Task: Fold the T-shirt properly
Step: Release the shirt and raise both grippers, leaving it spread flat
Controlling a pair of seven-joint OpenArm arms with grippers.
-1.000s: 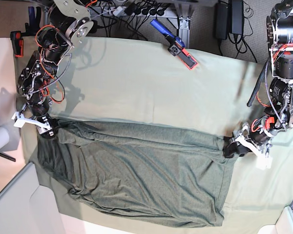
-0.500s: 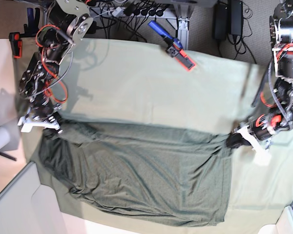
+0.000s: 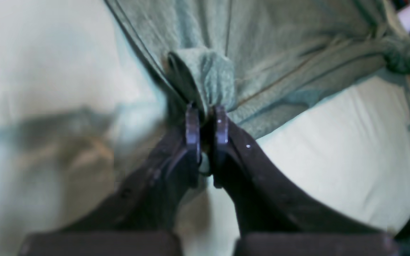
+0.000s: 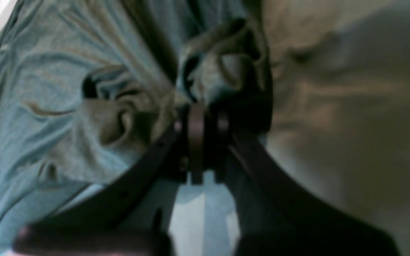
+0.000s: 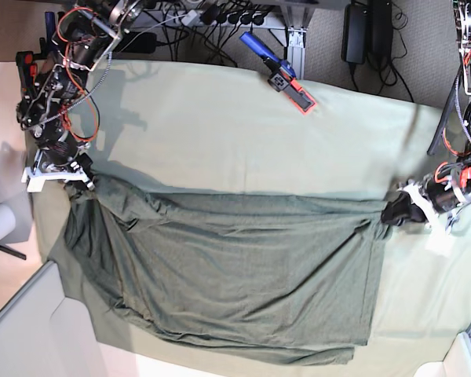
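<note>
The T-shirt (image 5: pixel 235 275), dark heathered olive knit, is spread wrinkled over the pale green table cloth (image 5: pixel 220 133), its upper edge pulled taut between 2 corners. The shirt's right-hand corner in the base view is pinched in the closed left gripper (image 3: pixel 206 117); the opposite corner is clamped by the closed right gripper (image 4: pixel 206 117), fabric bunched there. A blue-and-red tool (image 5: pixel 281 72) is seen well beyond the shirt's far edge, w/ cables (image 5: pixel 212 16) behind it.

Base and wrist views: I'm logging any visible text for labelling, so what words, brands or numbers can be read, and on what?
None can be read.
T-shirt: plain knit, no print showing.
Table cloth: plain.
Blue and red tool: any marking too small to read.
Both wrist views: blurred, no lettering.
</note>
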